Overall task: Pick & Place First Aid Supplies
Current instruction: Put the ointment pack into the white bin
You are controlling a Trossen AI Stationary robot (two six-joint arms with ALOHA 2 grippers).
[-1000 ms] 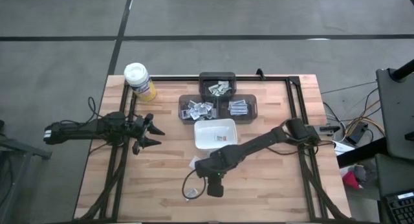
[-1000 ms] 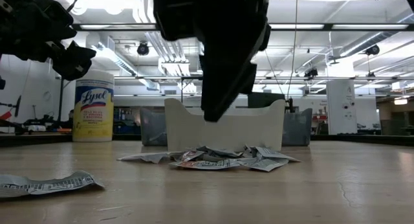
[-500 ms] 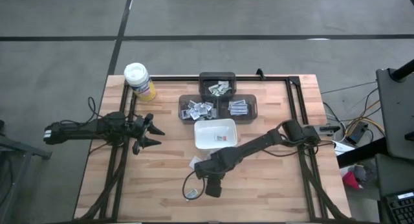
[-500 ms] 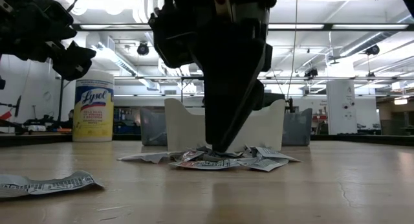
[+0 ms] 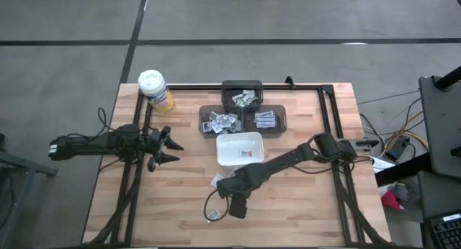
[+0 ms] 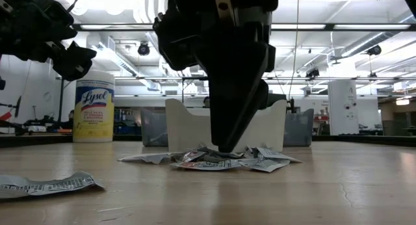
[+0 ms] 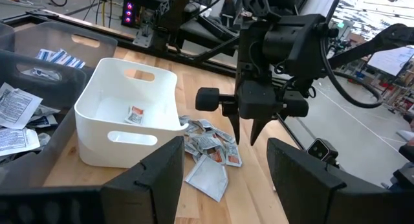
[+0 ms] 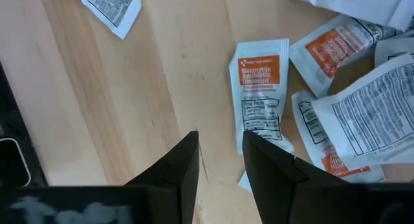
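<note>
right wrist view: right gripper [image 8: 220,160] jaws parted, empty, down at the packet pile [image 5: 220,180] beside the white dish [image 5: 223,159]. pick step; next, close on one packet. left gripper [image 5: 171,148] waits open.

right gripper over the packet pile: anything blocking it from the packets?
Nothing visible. The right gripper hangs with fingers parted straight above the loose pile of small flat white and orange first aid packets beside the white rectangular dish; only open air lies between.
</note>
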